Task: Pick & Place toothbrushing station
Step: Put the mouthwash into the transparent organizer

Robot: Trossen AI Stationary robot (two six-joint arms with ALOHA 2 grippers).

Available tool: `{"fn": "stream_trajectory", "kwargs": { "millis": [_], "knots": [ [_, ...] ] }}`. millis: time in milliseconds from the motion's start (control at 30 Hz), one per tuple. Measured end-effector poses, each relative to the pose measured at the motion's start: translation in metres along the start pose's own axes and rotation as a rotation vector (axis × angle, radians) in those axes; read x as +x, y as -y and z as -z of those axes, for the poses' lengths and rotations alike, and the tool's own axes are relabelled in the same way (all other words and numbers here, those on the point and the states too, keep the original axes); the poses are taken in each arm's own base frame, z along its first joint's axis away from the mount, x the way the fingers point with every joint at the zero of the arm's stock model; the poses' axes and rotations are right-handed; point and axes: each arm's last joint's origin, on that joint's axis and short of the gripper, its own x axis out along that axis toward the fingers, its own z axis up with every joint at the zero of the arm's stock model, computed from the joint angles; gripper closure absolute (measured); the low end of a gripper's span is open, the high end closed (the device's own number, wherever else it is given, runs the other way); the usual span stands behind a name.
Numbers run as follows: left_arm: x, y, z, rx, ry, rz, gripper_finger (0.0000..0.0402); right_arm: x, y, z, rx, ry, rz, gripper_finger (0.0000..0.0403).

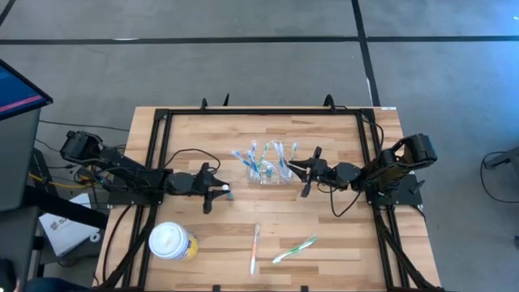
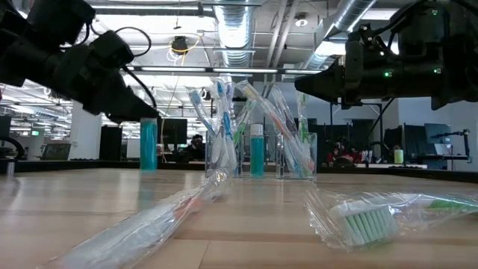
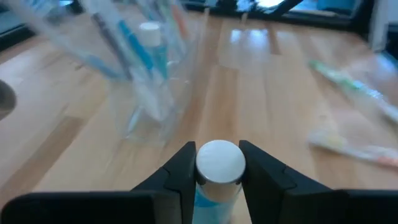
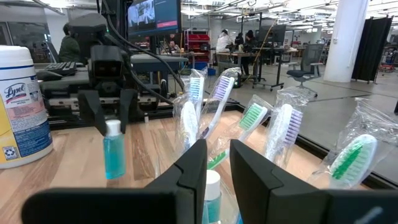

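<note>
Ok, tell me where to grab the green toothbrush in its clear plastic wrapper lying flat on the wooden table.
Take the green toothbrush at mid-handle, from straight above, with the fingers closing across its slanted length. It lies flat with bare table on both sides, and the wrapper looks loose and crinkly near the head.

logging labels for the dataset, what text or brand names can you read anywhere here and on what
"Lysol" on the yellow-and-white canister at the table edge, seen in the right wrist view.
The smaller print below it on that label is too small to read.
The monitor behind shows writing, too blurred to read.
Nothing else is readable.
</note>
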Motion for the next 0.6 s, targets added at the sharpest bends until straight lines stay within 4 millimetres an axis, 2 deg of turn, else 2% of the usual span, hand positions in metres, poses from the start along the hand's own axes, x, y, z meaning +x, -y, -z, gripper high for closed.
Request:
{"fn": "stream_trajectory", "kwargs": {
  "millis": [167,333,600],
  "knots": [
    [0.006,0.007,-0.021,-0.023,0.061,0.022,0.0298,0.0,0.0,0.0,0.0,0.0,0.0,0.0341],
    [0.01,0.013,-0.039,-0.032,0.114,0.033,0.0306,0.0,0.0,0.0,0.0,0.0,0.0,0.0341],
    [0.013,0.017,-0.054,-0.044,0.154,0.041,0.0302,0.004,-0.002,-0.003,0.005,0.016,0.0,0.0341]
  ]
}}
